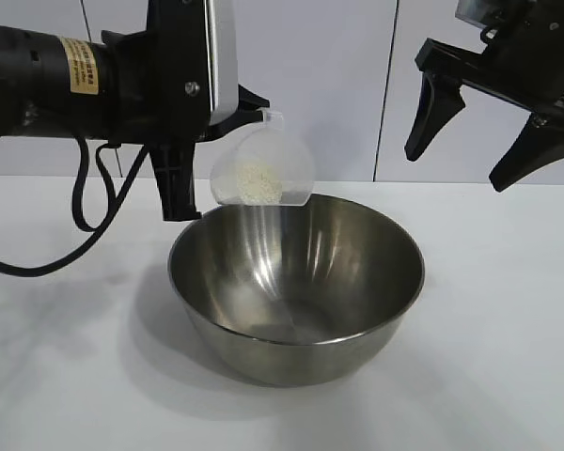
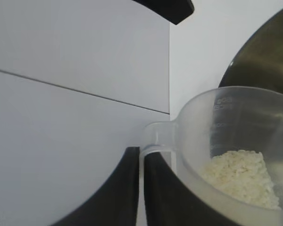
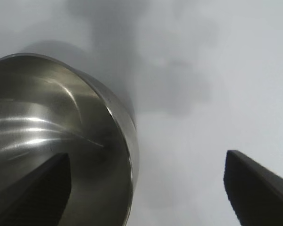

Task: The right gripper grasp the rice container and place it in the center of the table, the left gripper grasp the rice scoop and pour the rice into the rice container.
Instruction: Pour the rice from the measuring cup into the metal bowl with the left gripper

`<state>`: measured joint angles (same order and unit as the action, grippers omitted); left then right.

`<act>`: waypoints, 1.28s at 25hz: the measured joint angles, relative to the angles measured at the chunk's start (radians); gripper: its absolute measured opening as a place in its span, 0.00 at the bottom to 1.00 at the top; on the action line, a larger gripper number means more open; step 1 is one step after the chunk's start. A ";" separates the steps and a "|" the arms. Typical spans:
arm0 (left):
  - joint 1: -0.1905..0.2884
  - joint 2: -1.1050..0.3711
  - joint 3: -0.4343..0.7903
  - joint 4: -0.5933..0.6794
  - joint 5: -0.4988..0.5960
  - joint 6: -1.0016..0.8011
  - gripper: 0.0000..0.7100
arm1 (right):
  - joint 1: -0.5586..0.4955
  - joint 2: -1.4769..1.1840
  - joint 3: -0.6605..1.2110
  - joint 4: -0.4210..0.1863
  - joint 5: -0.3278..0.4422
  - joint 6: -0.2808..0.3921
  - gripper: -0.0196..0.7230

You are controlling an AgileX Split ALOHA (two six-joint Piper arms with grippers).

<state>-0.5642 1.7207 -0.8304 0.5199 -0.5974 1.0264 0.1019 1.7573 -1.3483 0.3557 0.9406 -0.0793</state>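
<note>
Exterior view first: the steel bowl (image 1: 296, 287) is sitting on the white counter (image 1: 508, 357), and everything hangs off that. The left gripper (image 1: 249, 111) is hovering just above the bowl's back rim, pinching the tab handle of the little clear scoop (image 1: 263, 169). The scoop is tipped hard over, its mouth facing out over the bowl, with the rice (image 1: 257, 180) piled low against its wall. So the thing that matters for the pour: the bowl's opening is lying directly under the scoop's lower lip, and I'd guess a bit more roll sends the grains in. The bowl is looking empty so far, as far as I can tell. The right gripper (image 1: 475, 155) is hanging up above the bowl's right side, well apart from it, fingers spread wide and holding nothing.

Left wrist view: the two black fingers (image 2: 127, 188) are pressing together on the scoop's (image 2: 226, 132) handle. The rice (image 2: 240, 176) is heaping near the lip, and a dark slice of the bowl (image 2: 269, 56) is showing beyond the scoop. The scoop's far edge is getting cut off, so how close the grains are to spilling is hard to call.

Right wrist view: both fingertips (image 3: 259, 188) are framing the bowl's rim (image 3: 118, 113) from above, not touching it. The scoop isn't showing here at all, and only part of the bowl is.
</note>
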 joint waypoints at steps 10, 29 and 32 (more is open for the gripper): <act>-0.056 0.120 -0.051 0.005 -0.024 0.408 0.02 | 0.000 0.000 0.000 0.000 0.014 0.000 0.85; -0.061 0.128 -0.096 0.186 0.028 0.644 0.02 | 0.000 0.000 0.000 0.000 0.021 -0.011 0.85; -0.061 0.128 -0.118 0.223 0.043 0.654 0.02 | 0.000 0.000 0.000 0.000 0.021 -0.019 0.85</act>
<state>-0.6251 1.8487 -0.9488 0.7424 -0.5548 1.6800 0.1019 1.7573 -1.3483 0.3557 0.9619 -0.0982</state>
